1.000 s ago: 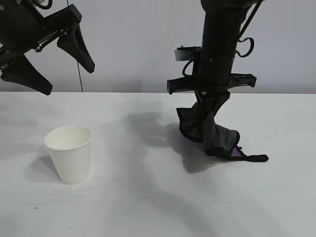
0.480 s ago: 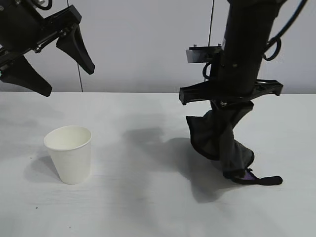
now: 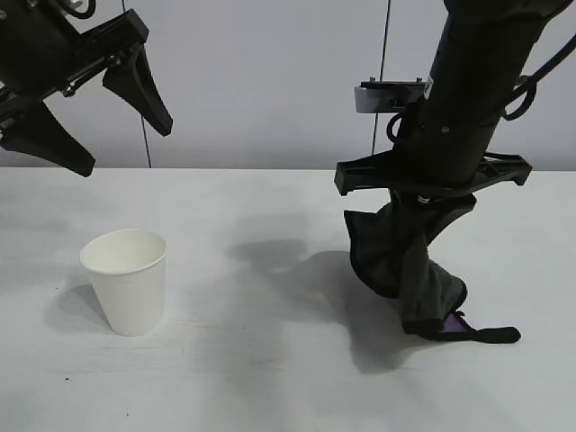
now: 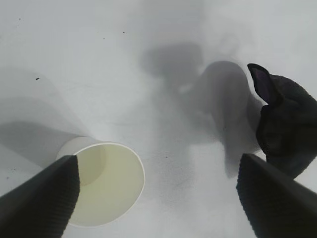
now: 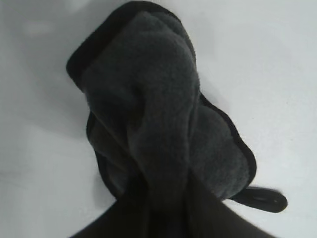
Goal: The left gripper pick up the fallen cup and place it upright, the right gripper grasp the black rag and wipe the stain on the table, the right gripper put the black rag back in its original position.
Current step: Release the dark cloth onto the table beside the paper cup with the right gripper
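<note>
The right hand (image 3: 418,202) clamps the black rag (image 3: 405,270) dangling beneath it onto the desk (image 3: 270,360), while the left hand (image 3: 90,112), spread wide, hangs above the upright cup (image 3: 126,279).

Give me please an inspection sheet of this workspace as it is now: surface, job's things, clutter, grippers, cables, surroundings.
Surface: white table, shadows under the arms; no stain visible.
Cup: white paper cup stands upright, mouth up, at the table's left side.
Rag: black rag hangs bunched from the right gripper; its lower end and loop tab lie on the table.
Clutter: nothing seen.
Left gripper: left gripper open, raised above the cup, holding nothing.
Right gripper: right gripper shut on the rag, at the table's right side.
Cables: black cables run along the right arm; a thin line hangs at the wall behind.
Surroundings: plain pale wall.
</note>
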`<act>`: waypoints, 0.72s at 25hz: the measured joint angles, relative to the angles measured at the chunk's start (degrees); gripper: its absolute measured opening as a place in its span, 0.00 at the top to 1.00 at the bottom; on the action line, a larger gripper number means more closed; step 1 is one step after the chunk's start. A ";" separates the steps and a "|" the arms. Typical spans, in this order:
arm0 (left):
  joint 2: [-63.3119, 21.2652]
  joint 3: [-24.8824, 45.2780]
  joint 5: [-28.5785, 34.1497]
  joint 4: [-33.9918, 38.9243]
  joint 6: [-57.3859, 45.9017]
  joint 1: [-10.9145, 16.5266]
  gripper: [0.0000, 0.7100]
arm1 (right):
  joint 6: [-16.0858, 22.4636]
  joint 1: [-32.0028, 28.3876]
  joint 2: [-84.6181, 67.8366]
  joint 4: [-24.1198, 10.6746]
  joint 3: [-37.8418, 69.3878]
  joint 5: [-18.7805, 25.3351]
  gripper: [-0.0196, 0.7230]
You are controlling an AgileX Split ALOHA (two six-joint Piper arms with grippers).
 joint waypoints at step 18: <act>0.00 0.00 0.01 0.00 0.00 0.00 0.12 | 2.95 0.00 -0.06 -1.72 -0.28 3.11 0.04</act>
